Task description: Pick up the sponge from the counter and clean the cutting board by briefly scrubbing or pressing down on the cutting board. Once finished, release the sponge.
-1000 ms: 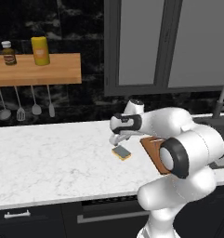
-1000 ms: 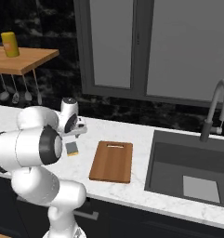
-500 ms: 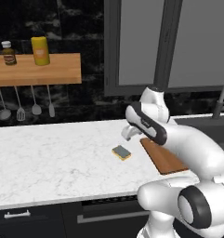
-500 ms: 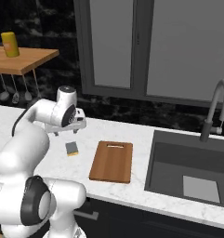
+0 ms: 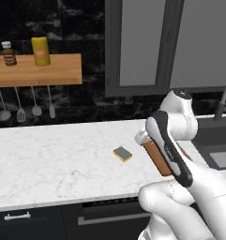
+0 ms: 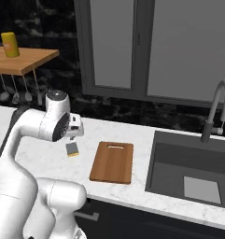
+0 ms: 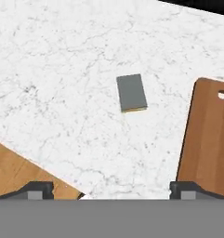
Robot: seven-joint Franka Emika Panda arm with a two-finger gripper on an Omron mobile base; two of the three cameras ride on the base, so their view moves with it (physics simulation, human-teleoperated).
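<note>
Gripper above the sponge, nothing held.
From the gripper (image 7: 111,188), jaws spread wide, the sponge (image 7: 131,92) lies toward 12 o'clock on the worktop (image 7: 62,93), long axis running 12-to-6; the cutting board (image 7: 208,139) sits at 3 o'clock.

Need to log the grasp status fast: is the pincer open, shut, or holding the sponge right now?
Pincer: open, holding nothing. Its fingertips stand wide apart above the counter; the sponge lies free on it, beside the cutting board.
</note>
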